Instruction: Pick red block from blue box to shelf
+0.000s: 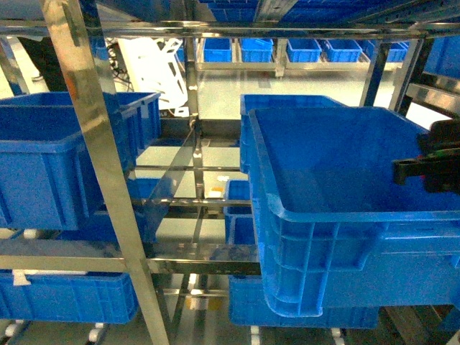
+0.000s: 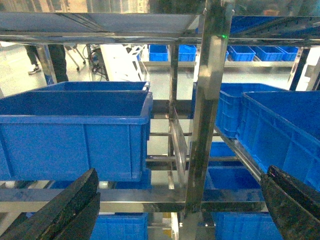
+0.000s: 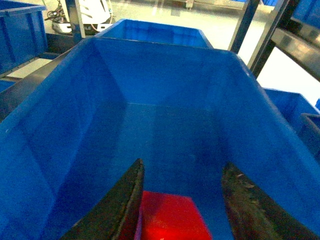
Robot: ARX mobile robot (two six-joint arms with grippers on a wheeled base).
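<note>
The red block [image 3: 170, 217] is in the air above the floor of the blue box [image 3: 165, 90], low in the right wrist view. My right gripper [image 3: 182, 165] is open inside the box. The block rests against the left finger [image 3: 122, 205], and blue floor shows between the block and the right finger [image 3: 250, 205]. In the head view the right gripper [image 1: 406, 171] reaches over the right rim of the blue box [image 1: 287, 215], with the block at the fingers. My left gripper [image 2: 181, 172] is open and holds nothing, facing the steel shelf [image 2: 207, 100].
The shelf's slanted post [image 1: 93, 144] crosses the left of the head view. Blue crates [image 1: 50, 158] sit on its tiers at left, below and behind. Another crate [image 2: 75, 130] fills the left wrist view's left side. Steel rails [image 1: 194, 262] run between the crates.
</note>
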